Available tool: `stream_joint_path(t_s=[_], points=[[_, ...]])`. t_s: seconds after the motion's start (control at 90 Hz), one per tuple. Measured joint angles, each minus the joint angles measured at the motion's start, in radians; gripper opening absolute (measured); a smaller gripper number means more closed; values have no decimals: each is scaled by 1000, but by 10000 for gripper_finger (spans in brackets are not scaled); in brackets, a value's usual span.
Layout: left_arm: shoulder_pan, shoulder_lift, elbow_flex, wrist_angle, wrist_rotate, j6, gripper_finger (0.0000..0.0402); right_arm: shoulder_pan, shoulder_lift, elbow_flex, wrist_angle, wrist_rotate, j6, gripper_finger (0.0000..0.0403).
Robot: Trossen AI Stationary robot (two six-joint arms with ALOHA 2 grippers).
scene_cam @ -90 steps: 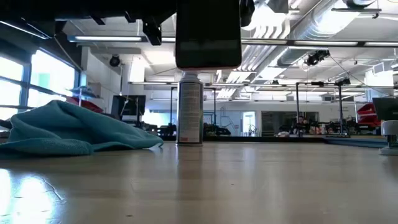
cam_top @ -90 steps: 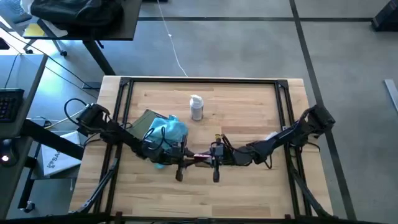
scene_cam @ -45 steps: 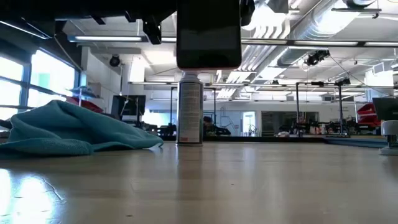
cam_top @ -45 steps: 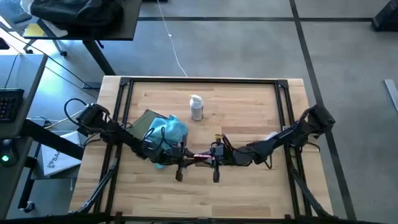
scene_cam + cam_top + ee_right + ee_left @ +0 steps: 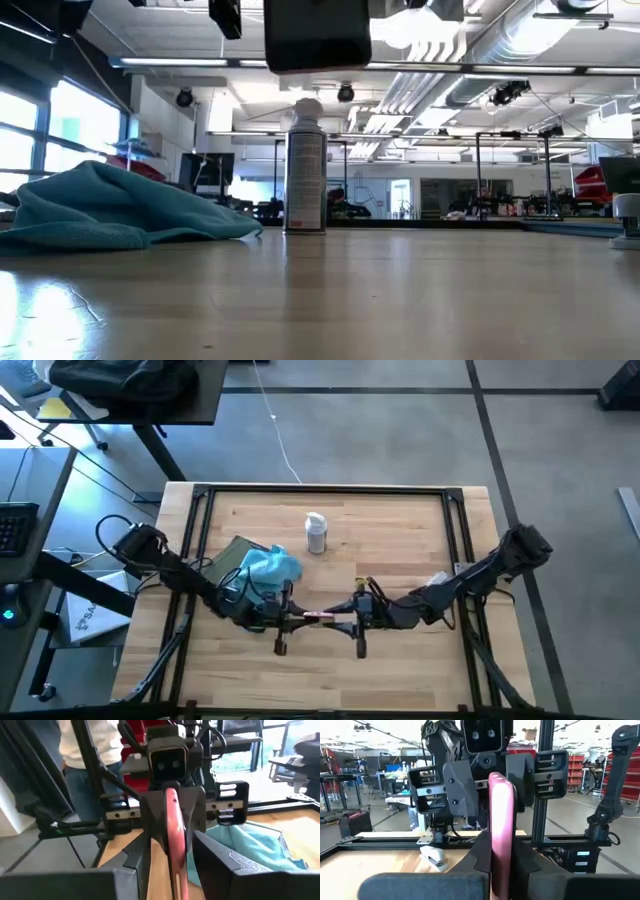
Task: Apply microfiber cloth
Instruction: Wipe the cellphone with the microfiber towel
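The light-blue microfiber cloth (image 5: 268, 568) lies crumpled on the table, partly over a flat olive-green pouch (image 5: 230, 555); no gripper touches it. In the low view the cloth (image 5: 110, 205) rests at the left. My left gripper (image 5: 290, 620) and right gripper (image 5: 352, 622) face each other near the table's middle, the left shut on a flat pink-edged phone (image 5: 320, 617), the right open around it. The phone's dark face (image 5: 315, 35) hangs high above the table in the low view. A small spray bottle (image 5: 316, 532) stands upright behind. My left gripper pinches the phone's left end (image 5: 500, 865) between its two fingers, coming level from the table's left. The phone stands on edge, lifted clear of the table. My right gripper has the phone's opposite end (image 5: 175, 862) between its two open fingers, coming level from the table's right.
A black frame (image 5: 320, 490) runs around the wooden tabletop. A small white object (image 5: 434, 857) lies near the table's right side. A person stands beyond the table's left side in the right wrist view (image 5: 90, 750). Bare wood lies along the near edge (image 5: 320, 680).
Both grippers have gone up and a little toward the table's near edge, the left one carrying the phone. In the low view the phone's lower edge has risen clear of the spray bottle's cap. The cloth and the bottle have stayed where they were.
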Motion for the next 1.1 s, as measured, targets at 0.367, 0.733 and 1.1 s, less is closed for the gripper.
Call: stream_joint_path(t_s=[0.367, 0.733, 1.1], points=[[10, 0, 0, -1, 1, -20, 10, -23, 6, 0, -7, -18, -21, 9], [10, -1, 0, 50, 2, 28, 71, -23, 8, -2, -31, -9, -21, 4], [29, -1, 0, 72, 4, 31, 78, -23, 8, -2, -30, -7, -22, 2]])
